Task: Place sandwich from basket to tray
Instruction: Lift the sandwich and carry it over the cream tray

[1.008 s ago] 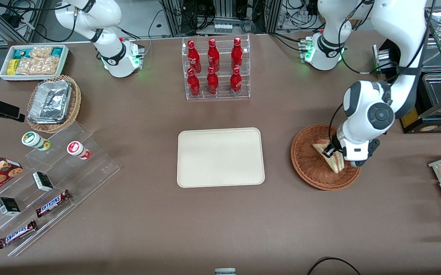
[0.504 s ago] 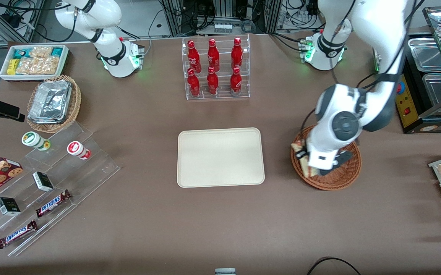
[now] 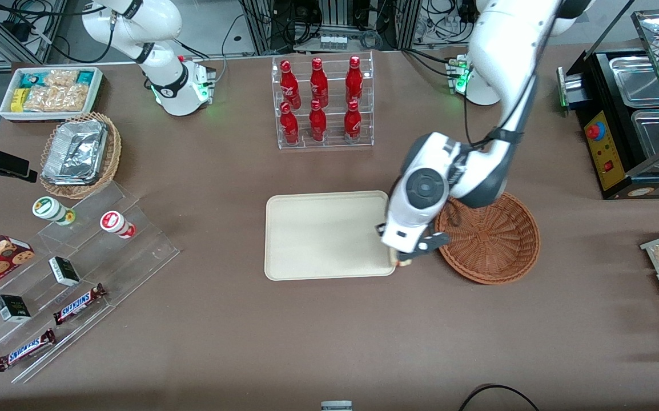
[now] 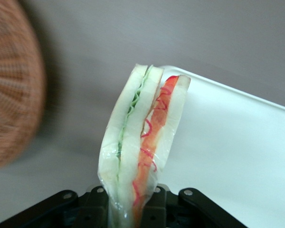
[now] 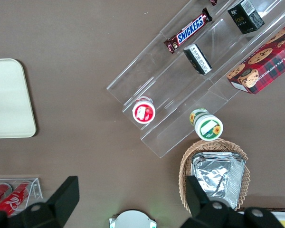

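One relation governs: the tray [image 3: 329, 235] lies at roughly 9 o'clock from the gripper [image 3: 402, 258] in the front view; the carried load sits over the tray's edge nearest the basket, not yet over its middle.
Tray: flat, nothing on it, its long side running 3–9 o'clock; rim corner visible in the left wrist view [image 4: 237, 142].
Basket: [image 3: 489, 237] at about 3 o'clock of the gripper, no sandwich left in it.
Gripper: clamped on the sandwich's base, carrying it in the air above the table.
Sandwich: [image 4: 142, 142] held on edge, long axis pointing away from the fingers, red and green layers showing.
Change since 0.5 s ago: arm has swung from over the basket to the tray's edge; basket now bare.
Judgement: carry further toward 9 o'clock before lowering.
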You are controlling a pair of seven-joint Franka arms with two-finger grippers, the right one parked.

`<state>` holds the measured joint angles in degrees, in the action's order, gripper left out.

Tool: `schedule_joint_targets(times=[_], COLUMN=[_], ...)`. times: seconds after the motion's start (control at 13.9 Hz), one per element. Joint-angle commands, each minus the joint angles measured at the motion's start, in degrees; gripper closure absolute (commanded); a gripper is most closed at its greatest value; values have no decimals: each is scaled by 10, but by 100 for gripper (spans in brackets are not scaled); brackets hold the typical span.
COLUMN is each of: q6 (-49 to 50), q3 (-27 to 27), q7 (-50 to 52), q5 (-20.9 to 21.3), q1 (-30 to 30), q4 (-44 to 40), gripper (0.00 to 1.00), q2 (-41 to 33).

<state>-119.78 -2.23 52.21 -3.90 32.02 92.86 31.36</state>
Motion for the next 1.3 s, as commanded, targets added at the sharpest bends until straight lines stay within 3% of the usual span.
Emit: schedule_joint_targets(times=[0.0,0.58,1.22], q6=[-18,-19,-35], q3=[8,8,6], q7=[22,106,113], q5=[-11,-11,-21], q1=[36,107,117], q4=[-27,-158,-196], gripper=[100,100,100], q2=[27,137,179])
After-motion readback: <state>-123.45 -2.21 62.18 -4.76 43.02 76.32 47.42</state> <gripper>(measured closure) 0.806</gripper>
